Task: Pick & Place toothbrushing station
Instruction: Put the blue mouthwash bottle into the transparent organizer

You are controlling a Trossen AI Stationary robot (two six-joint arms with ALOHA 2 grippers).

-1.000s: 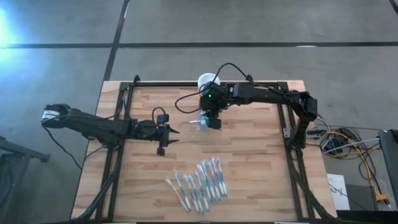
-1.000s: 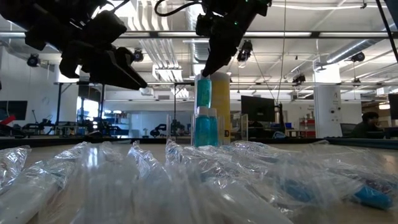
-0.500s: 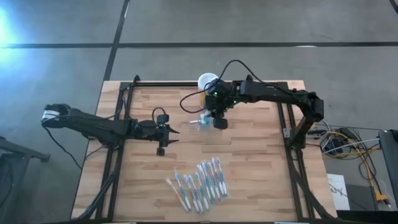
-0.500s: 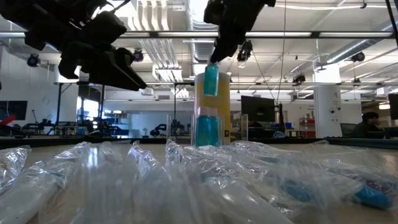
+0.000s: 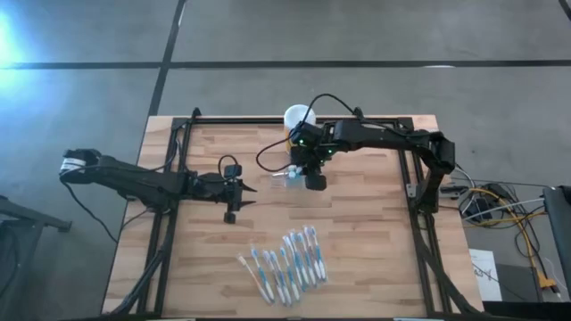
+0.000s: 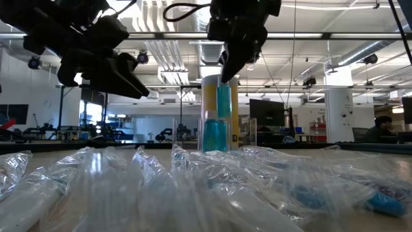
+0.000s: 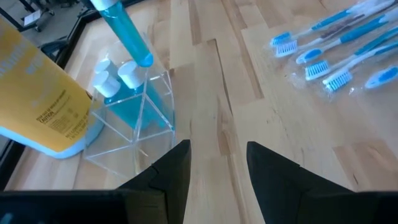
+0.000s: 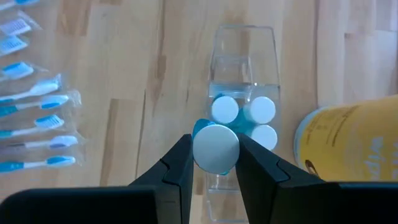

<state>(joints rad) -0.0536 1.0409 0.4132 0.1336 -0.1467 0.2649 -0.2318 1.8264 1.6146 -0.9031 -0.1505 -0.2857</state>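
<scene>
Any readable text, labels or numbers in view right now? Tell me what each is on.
Yellow jar: dark print on its side, too blurred to read.
Same jar in the right wrist view: pale lettering, not legible.
Wrapped toothbrushes: no readable print.
Blue tube in the right gripper: no text visible.

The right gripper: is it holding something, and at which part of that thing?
Yes. The right gripper holds a blue tube by its white-capped top end, above the clear holder. The left gripper is open and holds nothing.

Bright overhead lights, blurred foreground wrappers [image 6: 193, 187]
</scene>
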